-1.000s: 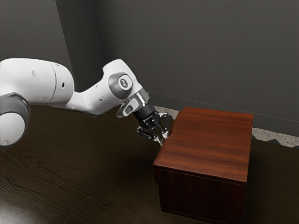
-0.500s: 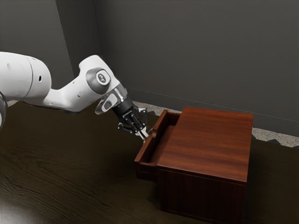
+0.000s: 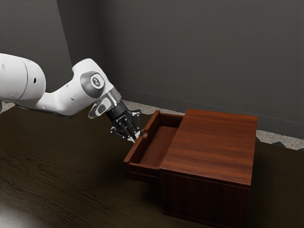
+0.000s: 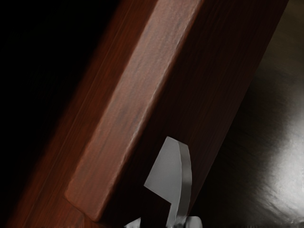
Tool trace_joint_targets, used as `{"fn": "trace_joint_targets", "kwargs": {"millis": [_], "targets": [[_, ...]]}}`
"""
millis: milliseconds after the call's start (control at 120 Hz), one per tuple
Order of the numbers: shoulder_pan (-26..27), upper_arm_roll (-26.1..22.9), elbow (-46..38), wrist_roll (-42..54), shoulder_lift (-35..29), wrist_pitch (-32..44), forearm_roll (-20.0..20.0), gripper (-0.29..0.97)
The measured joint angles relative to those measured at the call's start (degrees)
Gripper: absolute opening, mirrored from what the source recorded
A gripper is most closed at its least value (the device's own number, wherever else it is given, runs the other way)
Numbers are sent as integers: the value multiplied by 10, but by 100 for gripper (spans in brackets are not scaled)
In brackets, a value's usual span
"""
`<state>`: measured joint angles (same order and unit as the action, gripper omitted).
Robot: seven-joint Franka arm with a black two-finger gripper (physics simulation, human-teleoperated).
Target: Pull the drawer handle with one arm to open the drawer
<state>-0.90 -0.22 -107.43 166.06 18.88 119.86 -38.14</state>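
Drawer [image 3: 156,145] partly open, gripper [image 3: 129,133] at the handle [image 3: 139,136]: risk of losing the pull

The drawer stands well out of the cabinet [image 3: 213,142], toward the exterior view's left, with its floor exposed. The gripper meets the outer face of the drawer front at the small grey handle. You cannot tell from either view whether the gripper is clamped on the handle or only resting against it. If the hold is shallow, expect the handle to slip free during the rest of the pull. If you pull off the slide line, the drawer is likely to bind, or the whole cabinet to skid across the table [image 3: 61,180]. Pull too far and the drawer could leave the cabinet and tip
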Motion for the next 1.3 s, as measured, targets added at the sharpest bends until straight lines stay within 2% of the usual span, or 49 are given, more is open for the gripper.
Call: {"fn": "trace_joint_targets", "kwargs": {"millis": [158,233,275,508,617,933,967,1192,1242,1300], "targets": [[-2,13,0,0,2,11,29,0],[-5,16,-1,0,1,14,36,-5],[-10,16,-3,0,0,15,39,-4],[-33,17,-10,-1,-6,18,46,4],[-39,18,-19,-1,-17,18,49,0],[-48,17,-26,-1,-30,18,47,6],[-48,17,-29,-1,-38,17,48,5],[-54,20,-56,-1,-136,17,47,20],[-53,20,-35,-1,-147,13,76,25],[-47,17,21,-16,-151,-3,151,33]]}}
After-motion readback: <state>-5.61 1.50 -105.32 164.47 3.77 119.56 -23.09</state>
